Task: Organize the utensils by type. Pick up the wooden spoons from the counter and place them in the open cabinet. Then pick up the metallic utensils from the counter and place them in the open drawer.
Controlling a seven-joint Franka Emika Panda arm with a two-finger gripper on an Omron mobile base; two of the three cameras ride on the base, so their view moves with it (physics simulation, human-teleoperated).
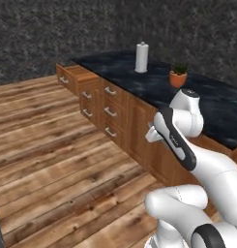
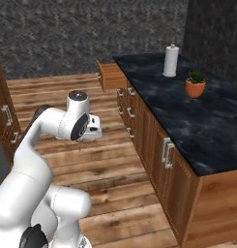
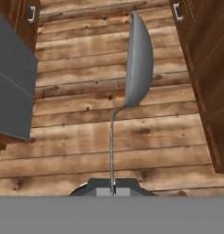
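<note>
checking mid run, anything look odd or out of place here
Nothing spilled or damaged. The claw is shut on the metal spoon over the wooden floor, away from the counter. The open drawer sticks out at the counter's far end.

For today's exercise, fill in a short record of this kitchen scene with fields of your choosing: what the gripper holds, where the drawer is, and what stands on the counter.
gripper: shut on the thin handle of the metal spoon
spoon position: held out over the wooden floor, bowl pointing away from the hand
drawer: pulled open at the far end of the cabinet row
counter: black with pale veining
on counter: white paper towel roll; small potted plant in an orange pot
wooden spoons: cannot tell where they are
</note>
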